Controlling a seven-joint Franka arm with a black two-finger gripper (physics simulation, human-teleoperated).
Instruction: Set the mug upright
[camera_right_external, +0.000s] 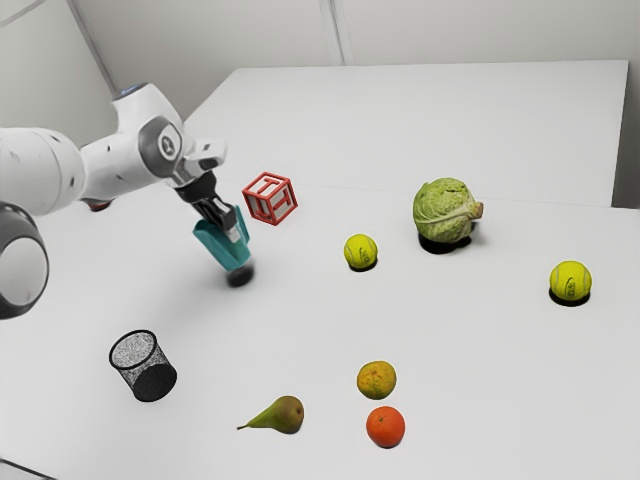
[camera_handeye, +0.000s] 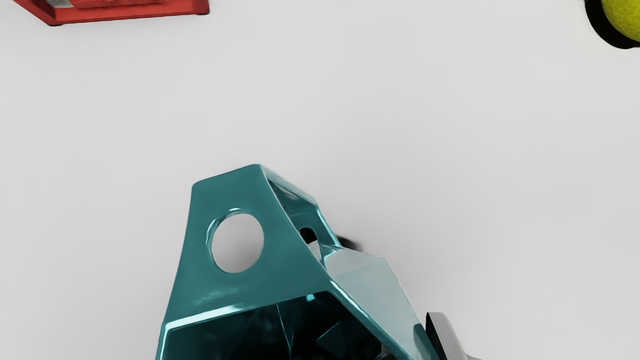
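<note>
At nine o'clock in the exterior view, the mug (camera_right_external: 212, 242) leans toward eleven, foot lowermost above a blurred shadow, its wall apparently pinched by the gripper (camera_right_external: 231, 235). It looks lifted and mostly righted, leaving the lean to straighten and the base to settle. The wrist view reveals the dark hollow (camera_handeye: 240, 335), which the exterior view hides.
</note>
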